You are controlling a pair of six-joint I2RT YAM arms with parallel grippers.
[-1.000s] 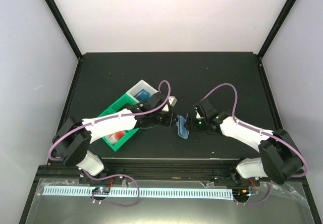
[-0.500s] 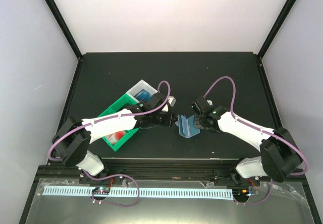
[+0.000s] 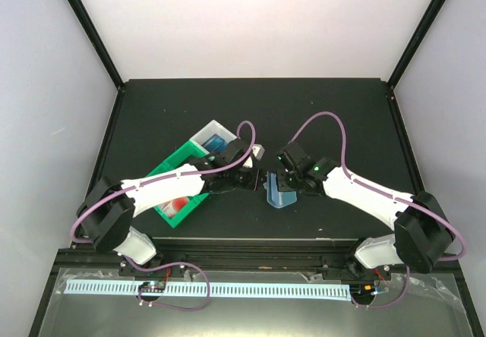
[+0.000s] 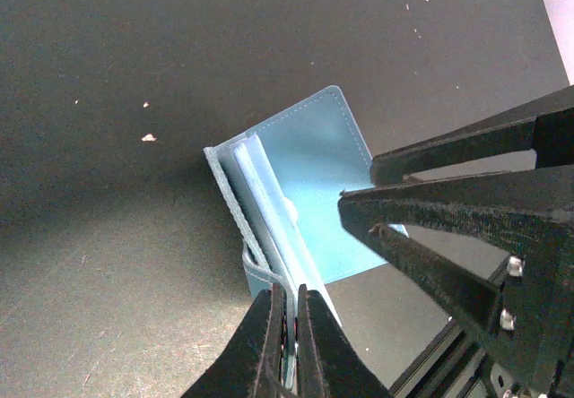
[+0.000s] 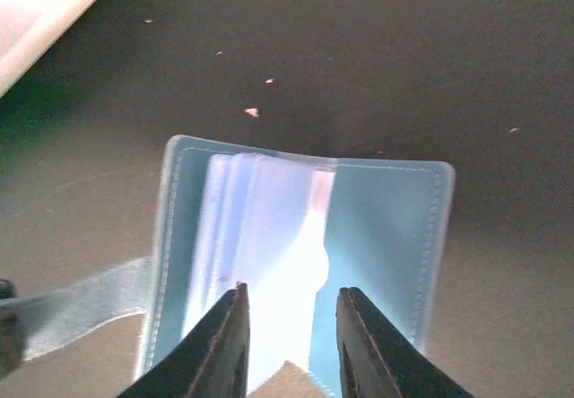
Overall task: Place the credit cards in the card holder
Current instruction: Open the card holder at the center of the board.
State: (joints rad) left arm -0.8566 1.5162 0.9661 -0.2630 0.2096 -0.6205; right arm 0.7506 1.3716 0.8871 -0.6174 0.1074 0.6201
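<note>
The teal-blue card holder (image 3: 279,190) is held open above the middle of the black table, with clear sleeves (image 5: 269,228) fanned up from its spine. My left gripper (image 4: 291,295) is shut on the holder's (image 4: 314,169) snap tab (image 5: 81,295). My right gripper (image 5: 287,299) hovers over the sleeves with its jaws a narrow gap apart and nothing clamped. Its fingers (image 4: 430,205) reach in from the right in the left wrist view. A red-and-white credit card (image 3: 179,204) lies in the green bin (image 3: 168,176). A blue card (image 3: 217,140) lies in the white bin (image 3: 202,133).
The green and white bins stand left of the holder, under my left arm (image 3: 163,187). My right arm (image 3: 357,193) stretches in from the lower right. The table's raised black border (image 3: 250,81) runs along the back and sides.
My right gripper has risen a little over the card holder and its jaws have narrowed a lot. The holder is now wider open. My left gripper has kept its grip and place.
</note>
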